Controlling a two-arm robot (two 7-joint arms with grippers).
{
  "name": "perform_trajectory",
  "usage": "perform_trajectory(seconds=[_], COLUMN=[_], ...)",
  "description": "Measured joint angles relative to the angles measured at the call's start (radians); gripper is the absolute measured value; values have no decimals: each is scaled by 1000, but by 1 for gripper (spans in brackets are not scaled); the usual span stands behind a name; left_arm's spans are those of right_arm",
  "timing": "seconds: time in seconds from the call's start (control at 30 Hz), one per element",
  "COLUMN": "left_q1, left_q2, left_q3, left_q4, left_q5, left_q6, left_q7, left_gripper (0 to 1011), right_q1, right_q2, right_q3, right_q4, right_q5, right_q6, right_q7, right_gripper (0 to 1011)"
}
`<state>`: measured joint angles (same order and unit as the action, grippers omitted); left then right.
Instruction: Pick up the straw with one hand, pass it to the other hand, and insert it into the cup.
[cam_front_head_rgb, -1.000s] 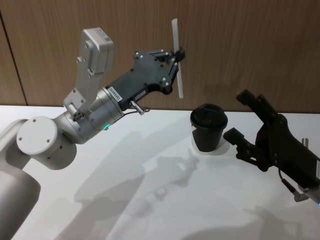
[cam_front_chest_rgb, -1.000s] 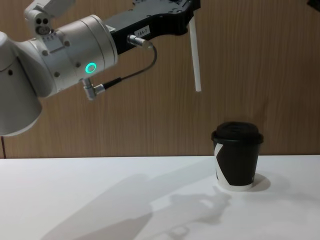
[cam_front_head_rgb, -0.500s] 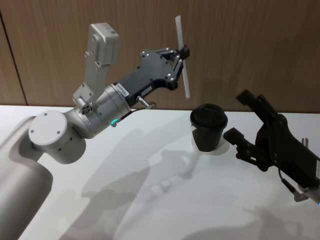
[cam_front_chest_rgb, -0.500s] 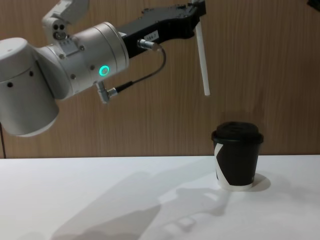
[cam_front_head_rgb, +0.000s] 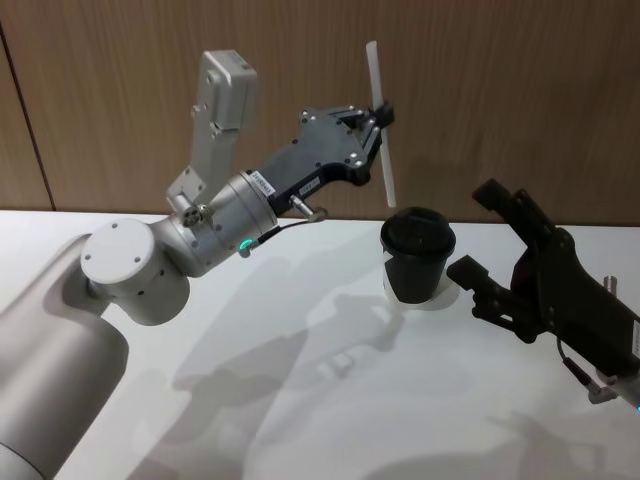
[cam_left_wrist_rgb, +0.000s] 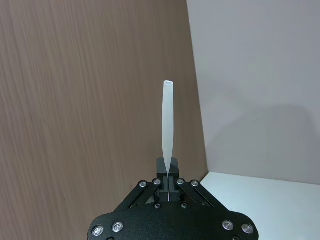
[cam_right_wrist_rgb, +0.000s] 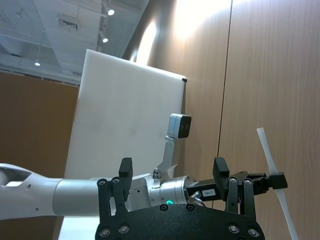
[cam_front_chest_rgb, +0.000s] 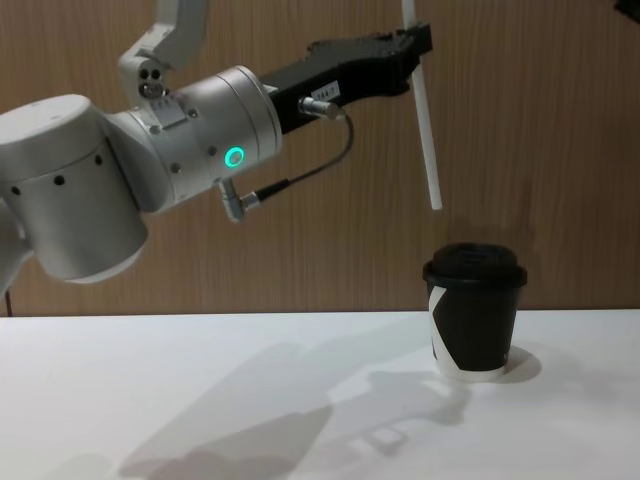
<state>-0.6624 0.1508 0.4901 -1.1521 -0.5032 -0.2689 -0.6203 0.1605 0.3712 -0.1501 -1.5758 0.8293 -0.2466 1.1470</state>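
Straw hangs above the cup, clamped in the left claw, handover seemingly done, insertion left; right claw open beside cup.

Indoor lab or office-like test room suggested: plain white tabletop set against wood-panelled wall; recessed ceiling spotlights and ceiling vent seen overhead.

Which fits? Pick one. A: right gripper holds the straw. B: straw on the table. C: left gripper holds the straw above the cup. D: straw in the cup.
C: the left gripper is shut on the straw, its lower end in the air above the cup; the right gripper is open.
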Motion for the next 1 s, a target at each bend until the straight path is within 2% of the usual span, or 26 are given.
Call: perform_trajectory(seconds=[0.63,1.0], left_q1=[-32,-45], left_q2=[-44,-57], left_q3=[9,16], left_q4=[105,147], left_q5=[-20,-12], left_q6=[3,-5], left_q7=[-60,-72], left_gripper=[8,10], right_q1=[0,0], right_q2=[0,0], right_q3=[0,0], right_q4=[0,0], right_q5=[0,0], right_q6=[0,0], right_q7=[0,0], right_gripper=[1001,1001])
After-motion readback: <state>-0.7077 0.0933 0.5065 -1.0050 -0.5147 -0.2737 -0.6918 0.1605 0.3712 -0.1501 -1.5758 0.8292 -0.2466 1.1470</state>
